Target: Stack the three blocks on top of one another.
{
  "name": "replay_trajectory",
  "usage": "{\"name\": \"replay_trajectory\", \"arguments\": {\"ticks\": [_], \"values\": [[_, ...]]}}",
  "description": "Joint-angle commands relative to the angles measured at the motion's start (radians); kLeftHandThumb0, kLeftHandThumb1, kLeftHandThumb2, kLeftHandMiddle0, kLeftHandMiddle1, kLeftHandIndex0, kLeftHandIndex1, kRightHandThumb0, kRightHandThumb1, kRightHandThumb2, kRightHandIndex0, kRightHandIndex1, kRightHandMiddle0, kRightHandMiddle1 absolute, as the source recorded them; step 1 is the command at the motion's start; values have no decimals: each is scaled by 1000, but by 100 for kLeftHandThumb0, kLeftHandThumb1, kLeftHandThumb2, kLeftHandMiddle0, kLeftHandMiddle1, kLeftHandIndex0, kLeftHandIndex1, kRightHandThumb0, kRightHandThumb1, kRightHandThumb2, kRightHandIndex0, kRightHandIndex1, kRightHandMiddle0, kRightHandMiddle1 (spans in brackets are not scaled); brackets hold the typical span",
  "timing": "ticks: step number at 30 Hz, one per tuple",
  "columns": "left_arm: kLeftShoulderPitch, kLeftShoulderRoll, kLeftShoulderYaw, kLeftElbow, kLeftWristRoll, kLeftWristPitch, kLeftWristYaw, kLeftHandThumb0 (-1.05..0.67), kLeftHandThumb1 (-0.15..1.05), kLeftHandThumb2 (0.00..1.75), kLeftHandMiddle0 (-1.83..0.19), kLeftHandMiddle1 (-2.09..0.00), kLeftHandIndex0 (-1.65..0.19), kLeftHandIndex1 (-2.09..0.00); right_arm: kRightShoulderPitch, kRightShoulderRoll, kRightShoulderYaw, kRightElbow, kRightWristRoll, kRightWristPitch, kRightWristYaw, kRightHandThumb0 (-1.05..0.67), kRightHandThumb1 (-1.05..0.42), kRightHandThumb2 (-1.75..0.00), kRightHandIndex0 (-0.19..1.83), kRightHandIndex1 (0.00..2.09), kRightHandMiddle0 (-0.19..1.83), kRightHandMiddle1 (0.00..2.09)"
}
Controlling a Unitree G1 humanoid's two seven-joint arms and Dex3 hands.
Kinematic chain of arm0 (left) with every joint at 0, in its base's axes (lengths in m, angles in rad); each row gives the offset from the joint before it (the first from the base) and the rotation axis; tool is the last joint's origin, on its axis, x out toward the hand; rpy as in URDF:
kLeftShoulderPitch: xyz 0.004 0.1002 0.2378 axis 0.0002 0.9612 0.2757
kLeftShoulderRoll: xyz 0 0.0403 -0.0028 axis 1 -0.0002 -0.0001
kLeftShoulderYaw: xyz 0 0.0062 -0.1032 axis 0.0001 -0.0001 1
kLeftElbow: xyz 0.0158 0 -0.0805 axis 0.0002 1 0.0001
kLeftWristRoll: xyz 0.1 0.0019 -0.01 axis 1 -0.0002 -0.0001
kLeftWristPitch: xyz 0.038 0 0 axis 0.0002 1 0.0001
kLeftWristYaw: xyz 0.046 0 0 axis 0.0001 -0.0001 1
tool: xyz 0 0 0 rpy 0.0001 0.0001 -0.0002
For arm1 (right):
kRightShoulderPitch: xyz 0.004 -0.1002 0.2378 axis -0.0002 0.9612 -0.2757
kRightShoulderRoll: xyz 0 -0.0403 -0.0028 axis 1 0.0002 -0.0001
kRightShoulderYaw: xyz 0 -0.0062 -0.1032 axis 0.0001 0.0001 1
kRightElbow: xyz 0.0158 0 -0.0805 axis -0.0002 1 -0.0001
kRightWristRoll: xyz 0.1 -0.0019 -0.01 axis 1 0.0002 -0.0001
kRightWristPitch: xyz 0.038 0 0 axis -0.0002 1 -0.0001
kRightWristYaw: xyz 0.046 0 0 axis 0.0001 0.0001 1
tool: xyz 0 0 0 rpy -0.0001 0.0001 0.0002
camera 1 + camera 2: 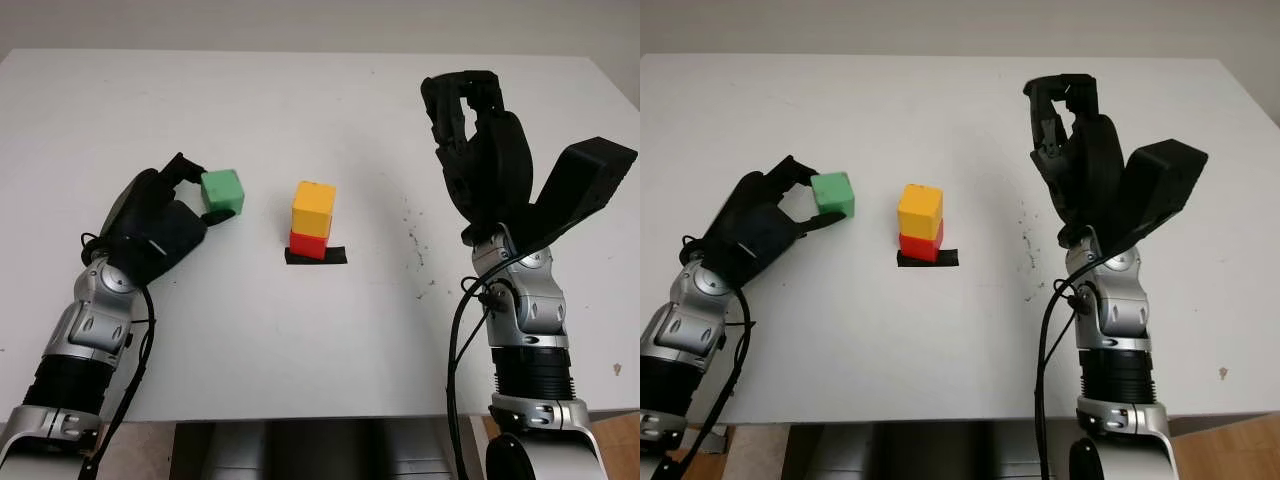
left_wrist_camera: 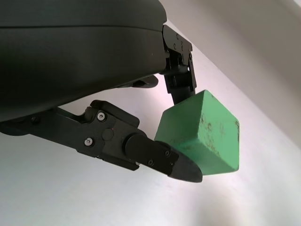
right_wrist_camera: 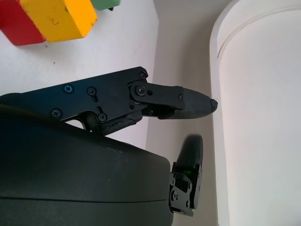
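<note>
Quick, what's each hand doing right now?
Left hand: closed on the green block, left of the yellow-on-red stack.
Right hand: open, holding nothing, raised right of it.

A white table stood against a pale wall; brown floor showed past its near right corner.

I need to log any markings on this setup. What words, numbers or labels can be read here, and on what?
No readable text.
Yellow block: a faint mark on one face, too unclear to read.
Green block, held in the left hand: only dark scuffs.
Red block: no marking seen.
</note>
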Motion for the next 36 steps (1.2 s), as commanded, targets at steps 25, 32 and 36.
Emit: {"name": "replay_trajectory", "arguments": {"ticks": [25,32,36], "values": [[-42,-35,85,-445,-333,334,-254,-42,105,10,-27,-5,-41,-164,27,-33,45,-19,-3,77,96,-56,-105,-57,-9,10,-16,27],[-69,-61,46,-420,-328,316,-261,-46,105,9,-30,-6,-40,-160,39,-39,57,-28,-7,88,115,-53,-105,-59,-10,8,-16,25],[-98,-81,43,-386,-359,338,-280,-45,104,7,-26,-4,-36,-163,42,-39,58,-30,-6,89,120,-53,-105,-59,-11,7,-16,21]]}}
